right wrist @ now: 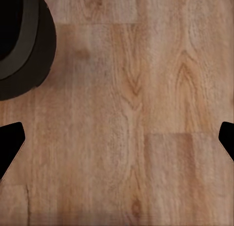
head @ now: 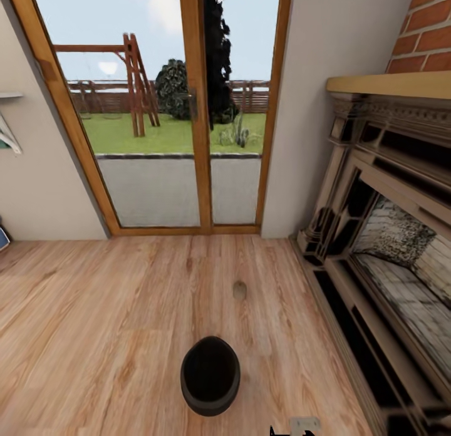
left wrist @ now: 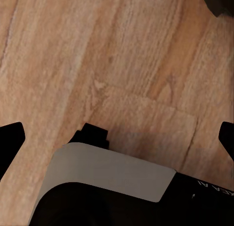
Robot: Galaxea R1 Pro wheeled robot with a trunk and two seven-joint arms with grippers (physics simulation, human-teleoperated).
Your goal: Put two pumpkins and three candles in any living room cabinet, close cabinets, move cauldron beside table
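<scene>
Cauldron: the plain matte black rounded cauldron (head: 210,375) stands upright on the light wooden plank floor (head: 94,336), low in the head view and a little left of centre, its open mouth facing up; it sits alone, with no desk beside it, so the positioning step looks not yet done.
Candle: a small dull tan stubby candle (head: 239,290) lies on the planks above the cauldron in the frame, apart from it, probably left there for a later pick-up.
Surroundings: a wood-framed glass patio door (head: 188,110) fills the upper middle, and a dark carved fireplace surround (head: 382,248) runs down the right edge; no cabinet is in sight here.
Left fingers: the left gripper (left wrist: 117,138) has its dark tips at the two side edges of the left wrist view, spread wide and released, holding nothing, above bare planks and part of the robot's grey and black body (left wrist: 107,177).
Right fingers: the right gripper (right wrist: 117,138) is likewise spread and empty; the cauldron's rim (right wrist: 24,46) shows in the upper left corner of that view, near but not between the tips, which suggests an approach rather than a grasp.
</scene>
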